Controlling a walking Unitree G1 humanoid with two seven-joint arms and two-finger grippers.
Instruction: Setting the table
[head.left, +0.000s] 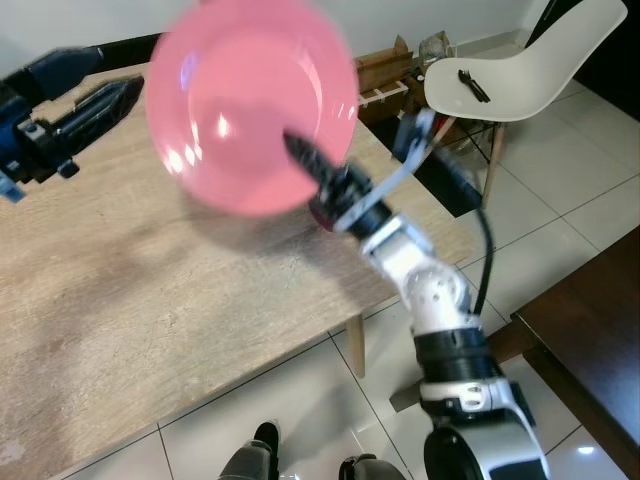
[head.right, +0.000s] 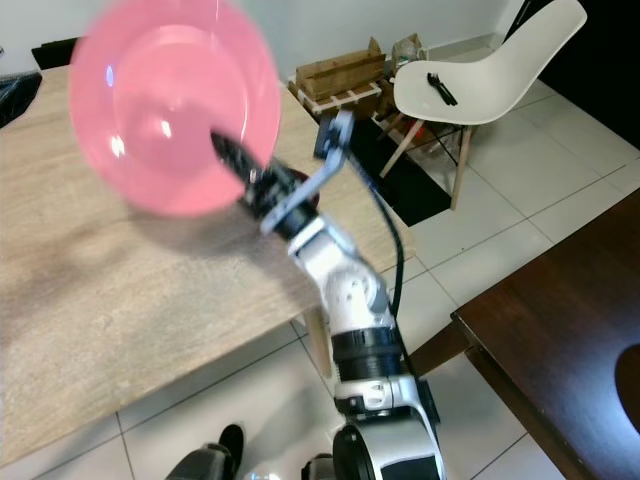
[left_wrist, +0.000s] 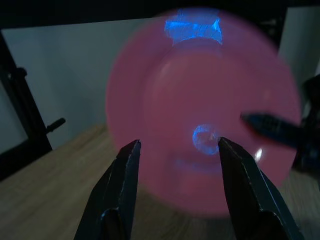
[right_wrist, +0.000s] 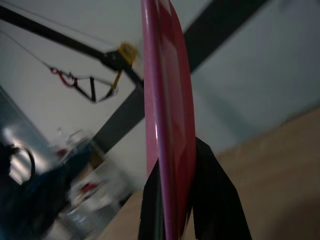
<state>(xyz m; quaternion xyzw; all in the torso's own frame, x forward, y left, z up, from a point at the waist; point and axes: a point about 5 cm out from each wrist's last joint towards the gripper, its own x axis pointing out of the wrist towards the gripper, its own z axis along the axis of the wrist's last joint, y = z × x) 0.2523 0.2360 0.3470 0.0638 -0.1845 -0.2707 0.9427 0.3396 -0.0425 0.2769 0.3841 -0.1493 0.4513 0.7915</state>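
- The right hand (head.left: 318, 172) is clamped on the rim of a pink plate (head.left: 250, 105), one black finger lying across the plate's face and the other behind it.
- In the right wrist view the plate (right_wrist: 167, 120) is seen edge-on, pinched tight between the two fingers (right_wrist: 212, 200).
- The plate is held up in the air over the bench (head.left: 150, 300), tilted so that its hollow faces the robot's head; it is blurred, and its shadow falls on the wood below it.
- The right arm (head.left: 425, 290) reaches in from the bench's near right corner, a black cable looping along it.
- The left hand (head.left: 95, 105) hovers over the far left part of the bench, just beside the plate but apart from it.
- In the left wrist view its two fingers (left_wrist: 122, 185) stand well apart with nothing between them, pointing at the plate (left_wrist: 200, 110).
- Beyond the bench's right end stands a white chair (head.left: 520, 70) on the tiled floor (head.left: 580, 190), with a small black thing (head.left: 472, 85) on its seat; I cannot tell what it is.
- Behind the chair's legs sits a wooden crate (head.right: 345, 68) against the wall.
- A dark wooden surface (head.right: 560, 340) juts in at the lower right.
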